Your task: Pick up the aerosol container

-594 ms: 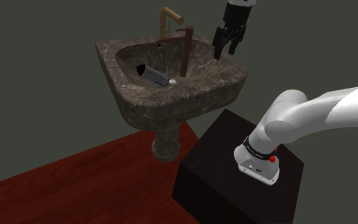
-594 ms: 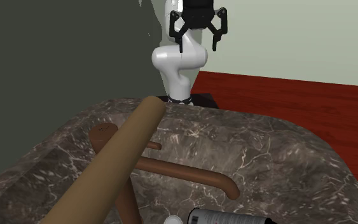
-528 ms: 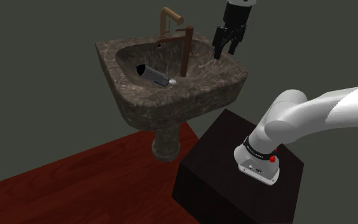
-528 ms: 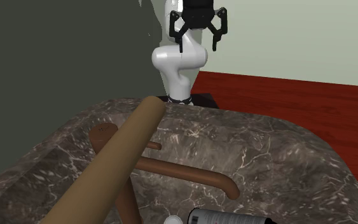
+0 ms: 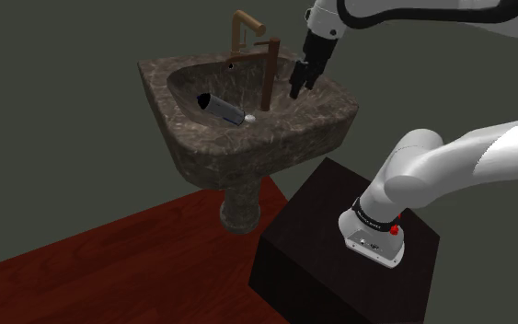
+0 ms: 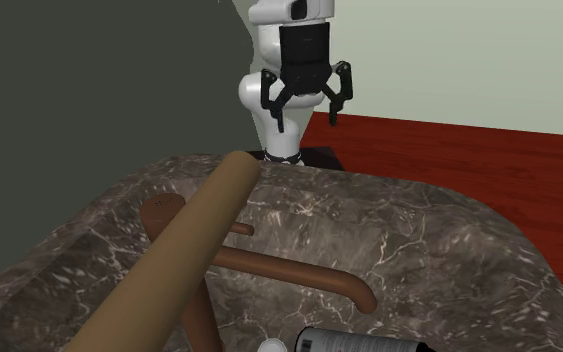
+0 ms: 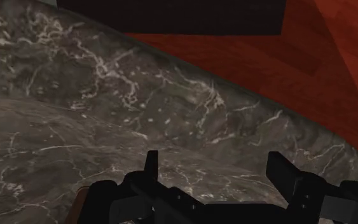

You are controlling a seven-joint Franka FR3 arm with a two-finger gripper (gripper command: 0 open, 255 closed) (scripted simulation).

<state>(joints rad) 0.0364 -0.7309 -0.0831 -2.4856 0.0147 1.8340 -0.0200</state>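
1. Brown-grey stone makes up the sink [image 5: 330,115] in the shoulder view. The spray can [image 5: 222,110] lies on its side in the bowl, at the left of the brown tap [image 5: 268,74]. The black gripper [image 5: 300,81] hangs over the sink's rim at the right of the tap, apart from the can. A dark stand [image 5: 339,239] sits on the red floor [image 5: 109,267].
2. From the second exterior view, the gripper [image 6: 304,115] is high above the far rim of the sink [image 6: 439,250]. Its fingers [image 6: 334,105] are spread wide and hold nothing. The can [image 6: 359,343] peeks in at the bottom edge, under the tap [image 6: 289,270].
3. From the wrist view, the two fingers [image 7: 280,170] stand apart over the stone rim [image 7: 107,83], with nothing between them.
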